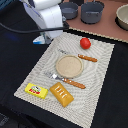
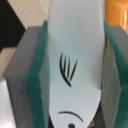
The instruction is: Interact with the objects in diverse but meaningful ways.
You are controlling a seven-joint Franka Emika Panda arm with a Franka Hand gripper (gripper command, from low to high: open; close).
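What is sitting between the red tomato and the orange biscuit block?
The round tan plate sits between the tomato and the biscuit block, with a knife and a fork alongside it. The exterior view shows this.

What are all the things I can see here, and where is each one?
placemat: one, pale striped, on the dark table
plate: one, tan, mat's middle
tomato: one, red, mat's far edge
knife: one, orange-handled, beyond the plate
fork: one, orange-handled, nearer than the plate
packet: one, yellow, red-marked, mat's near corner
biscuit block: one, orange, ridged, beside the packet
pots: two, dark grey, far surface
fish: one, white, between green pads
gripper: one, shut on the fish
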